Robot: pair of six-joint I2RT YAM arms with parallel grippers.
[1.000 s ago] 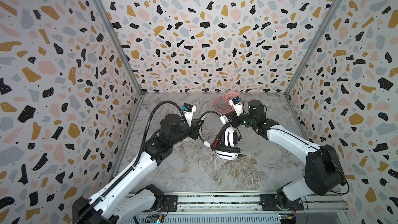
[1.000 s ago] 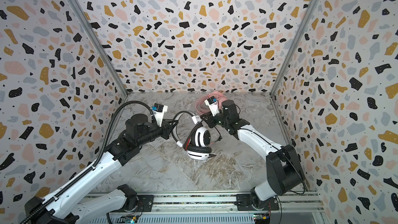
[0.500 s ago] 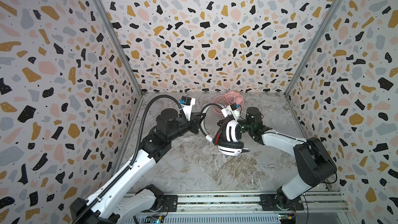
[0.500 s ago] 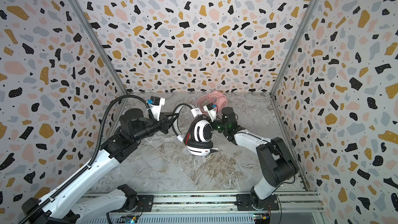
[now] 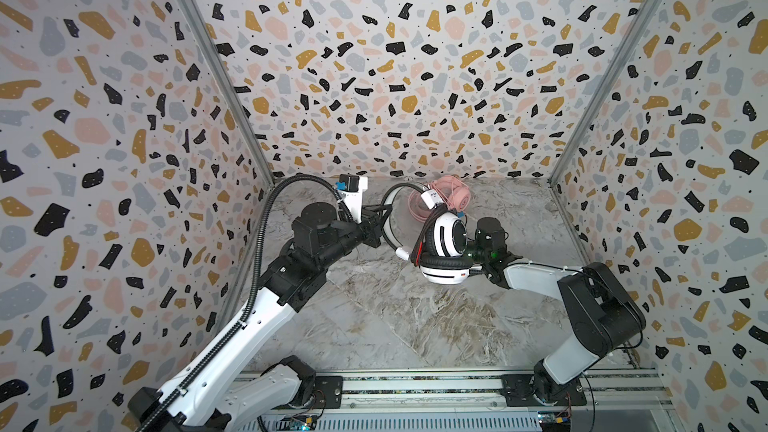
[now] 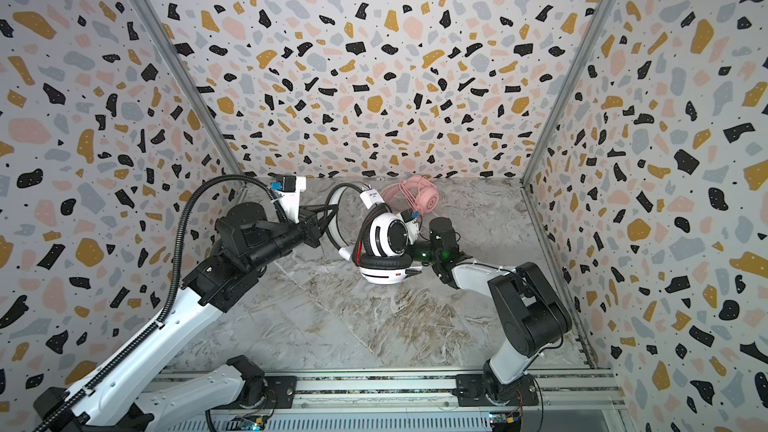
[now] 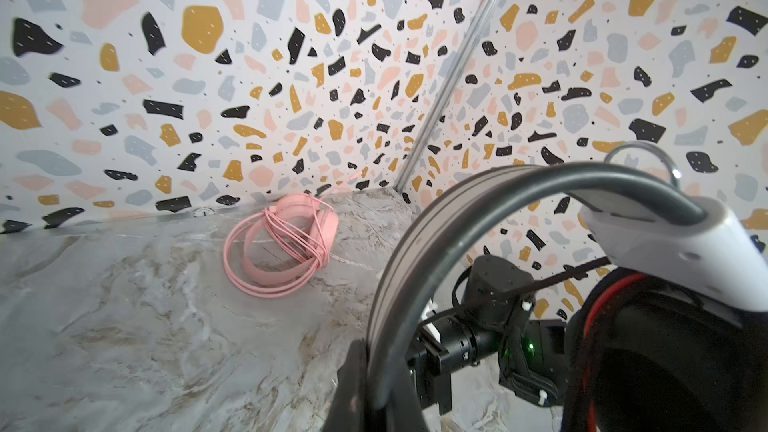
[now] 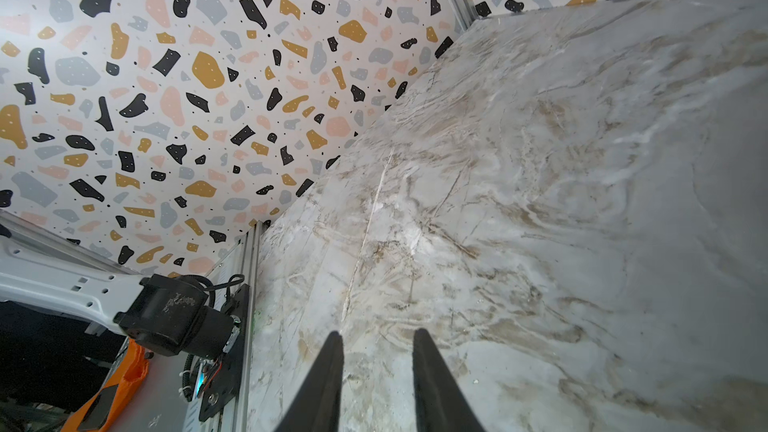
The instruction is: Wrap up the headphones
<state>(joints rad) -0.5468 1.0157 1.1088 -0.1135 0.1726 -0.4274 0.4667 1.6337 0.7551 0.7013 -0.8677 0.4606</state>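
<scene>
Clamping left gripper [image 5: 383,224] tight on the curved headband of the white, black-striped over-ear plastic headset [image 5: 446,238], mid-floor. Holding right gripper [image 8: 378,336] jaws apart, nothing between them, just behind that headset's earcups. Counting two headsets, two grippers. Seeing the all-pink corded headset [image 5: 440,199] lying cable-wound near the terrazzo-patterned back wall [image 5: 395,76].

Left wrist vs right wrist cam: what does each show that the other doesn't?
Left wrist only: pink headphones, cable wrapped round them; left gripper shut on the white headphones at the headband; right arm. Right wrist only: right gripper, fingers apart, nothing between; left arm's base. Both: marble table, terrazzo walls.
</scene>
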